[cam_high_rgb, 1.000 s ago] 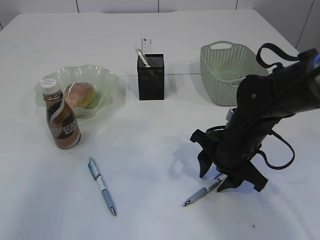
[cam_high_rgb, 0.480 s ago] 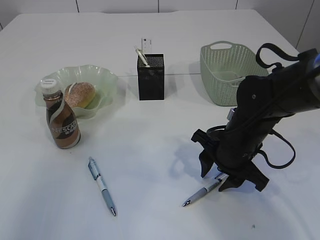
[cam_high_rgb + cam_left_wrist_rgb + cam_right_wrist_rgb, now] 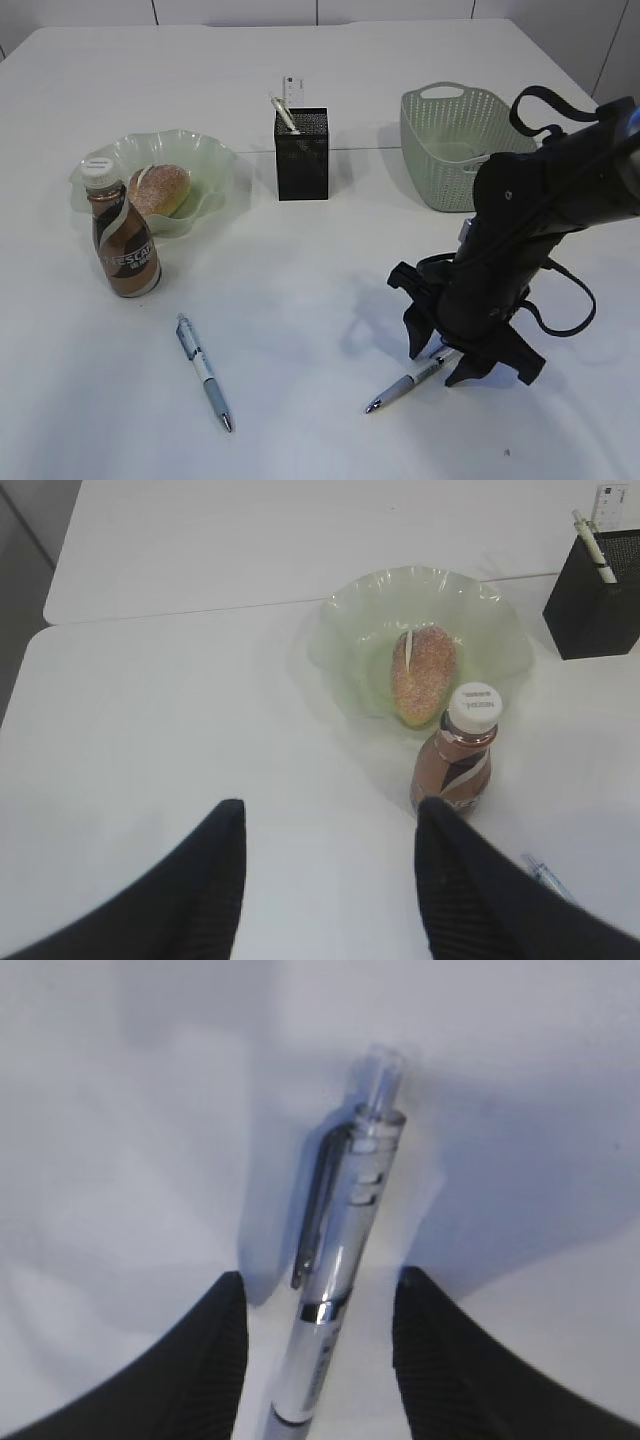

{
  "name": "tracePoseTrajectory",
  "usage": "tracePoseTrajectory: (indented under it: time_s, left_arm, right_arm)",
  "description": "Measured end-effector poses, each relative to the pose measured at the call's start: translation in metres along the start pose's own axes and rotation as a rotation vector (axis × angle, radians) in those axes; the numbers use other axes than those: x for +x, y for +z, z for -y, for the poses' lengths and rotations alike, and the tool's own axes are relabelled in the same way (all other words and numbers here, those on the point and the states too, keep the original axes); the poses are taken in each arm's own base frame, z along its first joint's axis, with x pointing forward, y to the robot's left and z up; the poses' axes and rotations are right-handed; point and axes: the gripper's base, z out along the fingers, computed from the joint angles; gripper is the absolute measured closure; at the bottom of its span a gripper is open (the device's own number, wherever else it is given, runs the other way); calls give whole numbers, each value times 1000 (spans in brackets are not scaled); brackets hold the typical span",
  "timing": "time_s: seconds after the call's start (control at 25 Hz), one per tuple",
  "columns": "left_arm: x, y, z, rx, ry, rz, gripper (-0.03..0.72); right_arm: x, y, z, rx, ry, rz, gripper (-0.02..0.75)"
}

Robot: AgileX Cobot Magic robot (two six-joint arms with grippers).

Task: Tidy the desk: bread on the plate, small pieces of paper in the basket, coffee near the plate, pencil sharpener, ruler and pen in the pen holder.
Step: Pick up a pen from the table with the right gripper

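A silver pen (image 3: 405, 385) lies on the white table, front right. My right gripper (image 3: 438, 362) is lowered over its clip end, open, with the pen (image 3: 345, 1250) lying between the fingers, untouched. A second pen (image 3: 204, 372) lies front left. The coffee bottle (image 3: 124, 240) stands beside the green plate (image 3: 215, 160), which holds the bread (image 3: 160, 188). The black pen holder (image 3: 302, 155) holds a pale pen (image 3: 283, 112), with a ruler behind it. My left gripper (image 3: 330, 808) hangs open over bare table, short of the coffee (image 3: 458, 750). Pencil sharpener and paper pieces are out of view.
The green basket (image 3: 440, 150) stands at the back right, behind my right arm. A seam between two tabletops runs across the back, behind the plate (image 3: 360, 610) and pen holder (image 3: 598, 600). The table's left edge shows in the left wrist view.
My right gripper has shifted slightly to the right over the silver pen. Everything else is where it was.
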Motion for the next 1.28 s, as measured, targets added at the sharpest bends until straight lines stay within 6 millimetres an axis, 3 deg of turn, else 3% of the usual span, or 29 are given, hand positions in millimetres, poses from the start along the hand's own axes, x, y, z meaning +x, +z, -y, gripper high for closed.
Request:
tracePoseTrajectory:
  time_s: [1.28]
  left_arm:
    - [1,0,0,-3,2,-6,326]
  right_arm:
    - [-1,0,2,28,60,11,351]
